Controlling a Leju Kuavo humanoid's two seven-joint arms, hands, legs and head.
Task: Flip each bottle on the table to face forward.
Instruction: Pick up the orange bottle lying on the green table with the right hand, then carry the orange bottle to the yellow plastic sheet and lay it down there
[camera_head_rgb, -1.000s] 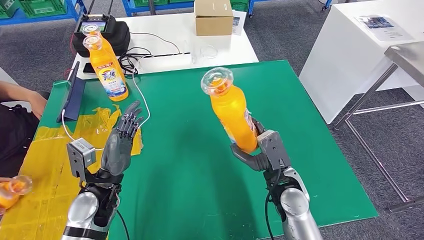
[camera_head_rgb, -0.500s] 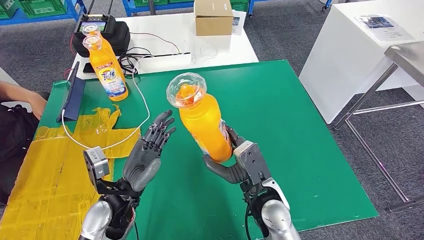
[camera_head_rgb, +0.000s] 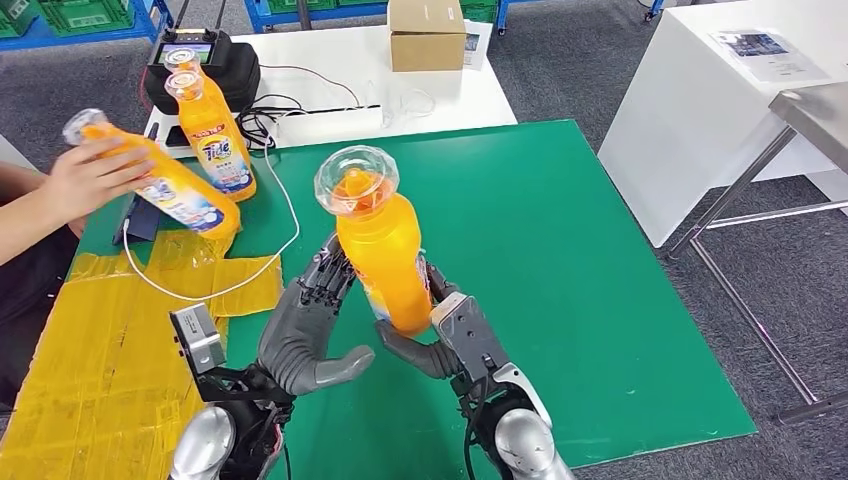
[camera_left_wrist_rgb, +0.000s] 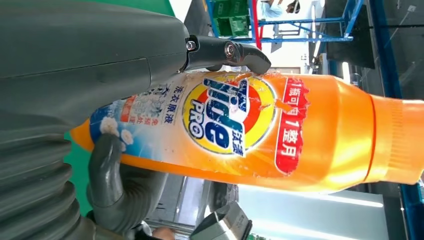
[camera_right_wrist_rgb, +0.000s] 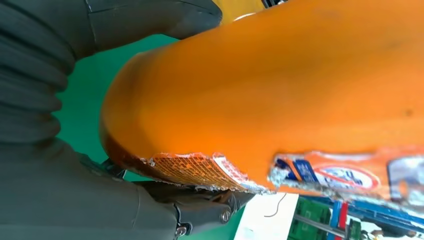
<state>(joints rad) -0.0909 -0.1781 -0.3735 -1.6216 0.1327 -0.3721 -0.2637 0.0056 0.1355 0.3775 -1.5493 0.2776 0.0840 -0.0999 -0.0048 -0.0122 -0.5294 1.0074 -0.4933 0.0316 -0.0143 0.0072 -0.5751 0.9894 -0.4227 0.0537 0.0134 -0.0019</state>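
A humanoid robot's right hand (camera_head_rgb: 440, 335) clamps the base of an orange detergent bottle (camera_head_rgb: 380, 250), held upright above the green table (camera_head_rgb: 600, 300), while its left hand (camera_head_rgb: 305, 325) lies against the bottle's side, fingers spread and not closed round it. The risk from here is a slip: the grip sits low on a tall, top-heavy bottle, and if the right hand lets go before the left has truly wrapped the body, it could tip and drop to the table. The left wrist view shows the front label (camera_left_wrist_rgb: 227, 120) turned toward that palm. At the table's far left, a person's hand (camera_head_rgb: 85, 175) tilts a 2nd bottle (camera_head_rgb: 160, 185) beside a 3rd (camera_head_rgb: 212, 130) standing upright
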